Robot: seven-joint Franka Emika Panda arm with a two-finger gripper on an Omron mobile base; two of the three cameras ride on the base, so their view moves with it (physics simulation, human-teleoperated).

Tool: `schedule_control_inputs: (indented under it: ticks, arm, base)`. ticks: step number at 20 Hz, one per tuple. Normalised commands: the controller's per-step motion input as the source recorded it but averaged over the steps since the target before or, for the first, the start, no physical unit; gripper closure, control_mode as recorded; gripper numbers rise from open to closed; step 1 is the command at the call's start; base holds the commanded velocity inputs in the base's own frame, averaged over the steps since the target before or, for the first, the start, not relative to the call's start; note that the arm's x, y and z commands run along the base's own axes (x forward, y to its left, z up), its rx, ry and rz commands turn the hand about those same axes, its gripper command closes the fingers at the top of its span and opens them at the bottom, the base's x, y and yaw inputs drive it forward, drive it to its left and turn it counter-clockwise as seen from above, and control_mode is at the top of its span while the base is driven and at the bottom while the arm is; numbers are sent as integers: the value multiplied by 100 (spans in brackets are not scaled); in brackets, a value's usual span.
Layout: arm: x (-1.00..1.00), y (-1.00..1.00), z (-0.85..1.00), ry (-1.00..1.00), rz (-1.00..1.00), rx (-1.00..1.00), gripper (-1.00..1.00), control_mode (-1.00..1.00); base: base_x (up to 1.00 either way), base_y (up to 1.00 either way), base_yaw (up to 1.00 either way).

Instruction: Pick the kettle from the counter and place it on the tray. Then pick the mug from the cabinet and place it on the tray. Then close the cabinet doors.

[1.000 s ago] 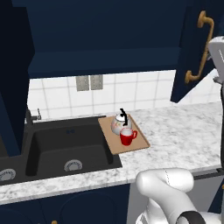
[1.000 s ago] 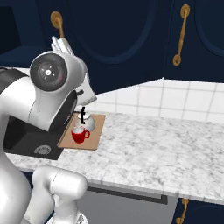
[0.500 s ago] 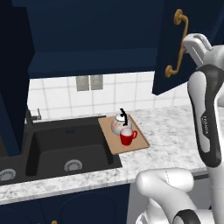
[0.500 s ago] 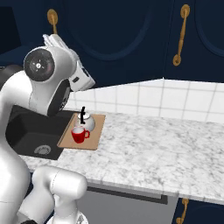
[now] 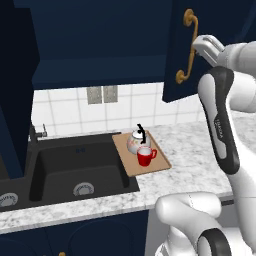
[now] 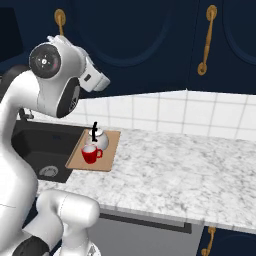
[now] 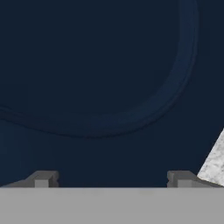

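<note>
Up at the cabinet door (image 5: 212, 30), the tool (image 7: 111, 177) faces the navy panel, its tips spread wide apart and holding nothing. Down at seven o'clock from it in the left base view, the tray (image 5: 152, 164) on the counter (image 5: 200, 145) carries the kettle (image 5: 135, 142) with the mug (image 5: 145, 157) just beside it.

- The kettle (image 5: 135, 141) has coloured marks too small to make out, and the mug (image 5: 145, 156) hides its lower front.
- The cabinet door (image 5: 200, 45) is cut off by the top edge in the left base view, and the white arm hides its right part.
- The hand (image 7: 112, 179) shows just two finger tips (image 7: 43, 179) at the bottom of the hand view.
- The sink (image 6: 35, 150) is partly behind the arm in the right base view.
</note>
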Motion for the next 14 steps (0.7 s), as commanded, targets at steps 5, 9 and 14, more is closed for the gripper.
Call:
schedule_control_inputs:
  ticks: [5,9,14]
  arm:
    - [75,-7,-23,0,0,0,-100,-100]
    - [88,-7,-20,2,0,0,-100,-100]
    - [57,-2,-13,5,0,-3,-100,-100]
  base:
    - [0,0,0]
    - [0,0,0]
    - [0,0,0]
